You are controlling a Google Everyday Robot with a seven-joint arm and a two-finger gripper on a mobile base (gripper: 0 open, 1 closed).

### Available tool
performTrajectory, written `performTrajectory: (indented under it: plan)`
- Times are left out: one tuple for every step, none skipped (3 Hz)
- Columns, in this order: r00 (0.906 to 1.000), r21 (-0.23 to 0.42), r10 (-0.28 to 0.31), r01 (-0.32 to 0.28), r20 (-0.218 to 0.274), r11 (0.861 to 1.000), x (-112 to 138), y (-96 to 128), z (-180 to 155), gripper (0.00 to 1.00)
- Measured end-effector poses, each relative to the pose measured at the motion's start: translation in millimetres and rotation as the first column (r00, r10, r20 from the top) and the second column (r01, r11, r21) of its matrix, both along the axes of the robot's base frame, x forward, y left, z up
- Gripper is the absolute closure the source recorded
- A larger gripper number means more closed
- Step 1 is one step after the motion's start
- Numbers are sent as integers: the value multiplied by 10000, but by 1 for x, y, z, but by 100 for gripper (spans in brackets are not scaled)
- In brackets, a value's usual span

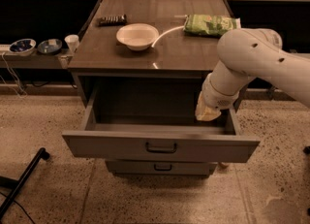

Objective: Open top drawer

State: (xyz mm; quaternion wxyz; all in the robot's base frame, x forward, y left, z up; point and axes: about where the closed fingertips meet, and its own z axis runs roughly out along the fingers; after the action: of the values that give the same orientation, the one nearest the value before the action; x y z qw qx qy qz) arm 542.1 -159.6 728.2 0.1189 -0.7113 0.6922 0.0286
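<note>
So your top drawer is pulled well out of the cabinet. It sits across the lower middle of the frame, with its flat front panel facing you and the small dark handle dead centre. You can look straight down into it, and the inside looks bare.

Your gripper is just right of centre, at the right end of the drawer opening and tucked close to the right side wall, behind the front panel. It's not on the handle. The pale fingers are nearly closed, but you can't tell whether it's touching the drawer wall. The fat white arm comes in from the right edge and bends down to it, covering the right front corner of the cabinet top.

Under the open drawer you can see a lower drawer with the same kind of handle, and it's closed.

On the cabinet top there's a white bowl about halfway back, left of centre. A green bag lies at the back right, and a dark flat thing sits at the back left.

Over at the left edge of the frame there's a low shelf with two dark bowls and a small white cup beside them. A black pole slants across the speckled floor in the lower left corner.
</note>
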Motion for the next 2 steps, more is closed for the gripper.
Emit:
performTrajectory:
  plan:
    - [9994,-171,-345,343,-71,9993,24,15,-35,100]
    - [9971,-192,-553,543,-515,9983,33,23,-73,100]
